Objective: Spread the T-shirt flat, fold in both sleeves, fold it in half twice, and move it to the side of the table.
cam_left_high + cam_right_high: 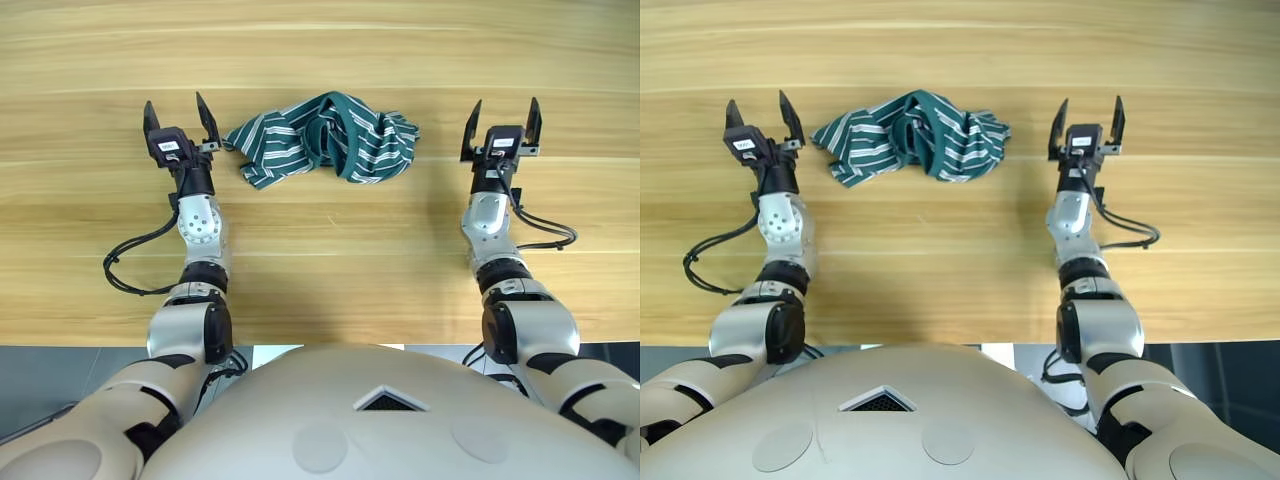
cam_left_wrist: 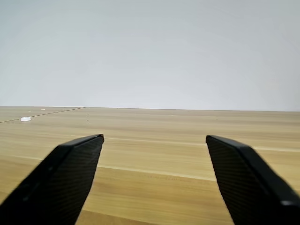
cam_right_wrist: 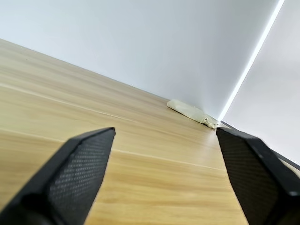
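Where the T-shirt lies: the T-shirt (image 1: 322,138) is bunched in a green-and-white striped heap on the tabletop (image 1: 330,270), between the two arms and about level with their fingers.
Long axis: the heap runs left to right across the robot's front, so each end faces one arm.
Left tool: the left tool (image 1: 175,106) is spread wide and grips nothing. It sits just beside the heap's left end, apparently not touching it.
Right tool: the right tool (image 1: 506,104) is also spread wide and empty. It is near the heap's right end, with a strip of bare wood between them.
Nearer arm: the left.
Direction to reach: each tool would need to go inward, toward the other, with little forward travel.
Stage: spreading looks not yet begun.
Risk: the folds are twisted together, and sleeves and hem cannot be told apart. A pinch at either end may catch several layers.
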`<state>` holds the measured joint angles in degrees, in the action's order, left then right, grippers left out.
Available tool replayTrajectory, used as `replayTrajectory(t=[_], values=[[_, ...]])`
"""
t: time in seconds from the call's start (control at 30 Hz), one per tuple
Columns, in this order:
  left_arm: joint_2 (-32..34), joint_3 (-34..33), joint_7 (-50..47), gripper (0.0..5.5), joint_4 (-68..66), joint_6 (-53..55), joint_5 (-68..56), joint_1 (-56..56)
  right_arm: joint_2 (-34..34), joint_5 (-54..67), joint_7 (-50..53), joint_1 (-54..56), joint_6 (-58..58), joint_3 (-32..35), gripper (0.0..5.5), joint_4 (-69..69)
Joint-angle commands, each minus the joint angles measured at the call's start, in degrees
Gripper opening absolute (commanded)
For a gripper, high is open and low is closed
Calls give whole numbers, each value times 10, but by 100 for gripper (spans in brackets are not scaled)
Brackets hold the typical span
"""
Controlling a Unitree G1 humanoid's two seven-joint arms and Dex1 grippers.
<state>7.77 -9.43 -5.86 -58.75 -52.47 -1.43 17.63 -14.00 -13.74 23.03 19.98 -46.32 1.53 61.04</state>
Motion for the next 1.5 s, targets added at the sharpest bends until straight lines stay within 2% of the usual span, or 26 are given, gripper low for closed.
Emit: replayTrajectory(t=[0.03,0.1,0.2,0.6,0.7,0.77,0.83,0.93,1.0,1.07,1.17,1.4,1.5], values=[[-11,4,7,404,-33,-7,9,-33,4,-5,8,4,-2,-4,398,9],[-10,3,7,404,-33,-7,9,-34,6,-7,8,6,-1,-4,398,12],[-10,4,6,404,-35,-8,10,-36,5,-11,8,7,-4,-4,340,12],[-15,4,20,404,-29,-16,3,-43,1,-18,25,0,-9,-8,340,3],[-17,22,141,404,47,-39,-61,-80,-26,-116,67,-27,-12,-57,340,-81],[5,72,286,404,171,-20,-153,-135,-44,-126,-11,-56,-31,-91,340,-148],[41,115,381,404,285,13,-214,-176,-83,-107,-118,-100,-44,-131,340,-225],[96,157,467,404,397,47,-236,-220,-162,-64,-221,-167,-27,-131,340,-351],[129,172,496,404,431,53,-193,-236,-216,-35,-291,-216,-4,-123,340,-440],[153,175,486,404,420,52,-106,-235,-249,-44,-340,-246,29,-126,340,-494],[176,170,436,404,407,53,40,-234,-258,-78,-381,-262,76,-140,340,-528],[202,156,271,404,403,102,270,-207,-248,-203,-360,-197,150,-157,340,-490],[198,166,215,404,370,108,308,-178,-226,-242,-338,-155,150,-184,340,-445]])
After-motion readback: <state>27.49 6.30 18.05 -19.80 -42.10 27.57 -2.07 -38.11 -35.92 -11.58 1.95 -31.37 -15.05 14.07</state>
